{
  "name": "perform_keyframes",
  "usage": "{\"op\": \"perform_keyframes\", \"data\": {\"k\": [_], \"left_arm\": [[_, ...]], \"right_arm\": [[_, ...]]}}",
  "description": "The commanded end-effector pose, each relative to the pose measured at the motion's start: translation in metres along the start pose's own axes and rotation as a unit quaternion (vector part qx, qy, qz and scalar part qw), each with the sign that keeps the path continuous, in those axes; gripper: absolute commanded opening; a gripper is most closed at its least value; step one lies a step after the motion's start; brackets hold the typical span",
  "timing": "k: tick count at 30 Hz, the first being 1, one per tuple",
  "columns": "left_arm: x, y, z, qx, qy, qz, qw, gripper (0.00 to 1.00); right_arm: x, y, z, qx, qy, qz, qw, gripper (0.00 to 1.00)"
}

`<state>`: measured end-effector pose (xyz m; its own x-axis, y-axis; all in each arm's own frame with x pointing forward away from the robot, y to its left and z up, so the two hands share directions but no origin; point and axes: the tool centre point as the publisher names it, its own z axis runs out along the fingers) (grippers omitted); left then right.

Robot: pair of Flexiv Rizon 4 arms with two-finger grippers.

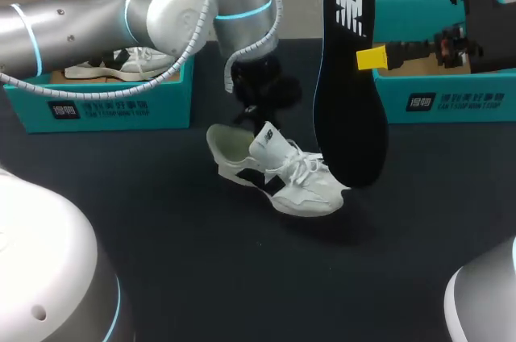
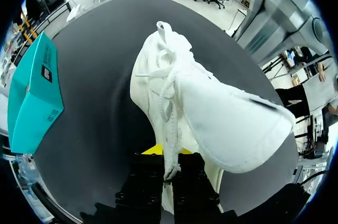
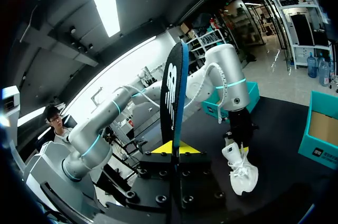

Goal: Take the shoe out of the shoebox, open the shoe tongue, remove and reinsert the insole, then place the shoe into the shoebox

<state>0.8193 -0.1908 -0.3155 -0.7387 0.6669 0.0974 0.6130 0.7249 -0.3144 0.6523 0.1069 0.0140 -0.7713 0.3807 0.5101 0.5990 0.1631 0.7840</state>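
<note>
A white shoe (image 1: pixel 278 171) with black side marks is held up over the dark table (image 1: pixel 161 221), toe toward the front right. My left gripper (image 1: pixel 250 116) comes down over its heel end and is shut on the rim of the shoe's opening; in the left wrist view the shoe (image 2: pixel 179 92) stretches away from the gripper (image 2: pixel 168 167), with its rim pinched between the fingers. My right gripper (image 1: pixel 372 58) is shut on a black insole (image 1: pixel 348 84), held upright in the air just right of the shoe. In the right wrist view the insole (image 3: pixel 173 92) stands edge-on in the gripper (image 3: pixel 174 150), with the shoe (image 3: pixel 240 168) beyond.
A teal shoebox (image 1: pixel 105 96) at the back left holds another white shoe (image 1: pixel 121 64). A second teal shoebox (image 1: pixel 451 88) stands open at the back right, behind my right gripper. The left wrist view shows a teal box (image 2: pixel 34 97) off to the shoe's side.
</note>
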Motion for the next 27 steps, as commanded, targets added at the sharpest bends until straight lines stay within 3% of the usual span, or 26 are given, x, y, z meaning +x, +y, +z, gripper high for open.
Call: {"op": "perform_keyframes", "data": {"k": [1, 4, 7, 21, 25, 27], "left_arm": [[-0.007, -0.004, -0.007, -0.011, 0.172, 0.385, 0.907, 0.00], [-0.008, -0.005, -0.006, -0.032, 0.182, 0.452, 0.873, 0.00], [-0.008, -0.005, -0.007, -0.046, 0.180, 0.484, 0.855, 0.00], [-0.008, -0.005, -0.007, -0.046, 0.180, 0.484, 0.855, 0.00], [-0.019, -0.004, -0.003, -0.053, 0.159, 0.484, 0.859, 0.00], [-0.025, -0.006, 0.000, -0.063, 0.175, 0.479, 0.858, 0.00]], "right_arm": [[-0.001, 0.003, 0.003, 0.002, 0.000, 0.001, 1.000, 0.00], [-0.001, 0.003, 0.003, 0.002, 0.000, 0.001, 1.000, 0.00], [-0.001, 0.003, 0.003, 0.002, 0.000, 0.001, 1.000, 0.00], [-0.001, 0.003, 0.003, 0.002, 0.000, 0.001, 1.000, 0.00], [-0.001, 0.003, 0.003, 0.002, 0.000, 0.001, 1.000, 0.00], [-0.001, 0.003, 0.003, 0.002, 0.000, 0.001, 1.000, 0.00]]}}
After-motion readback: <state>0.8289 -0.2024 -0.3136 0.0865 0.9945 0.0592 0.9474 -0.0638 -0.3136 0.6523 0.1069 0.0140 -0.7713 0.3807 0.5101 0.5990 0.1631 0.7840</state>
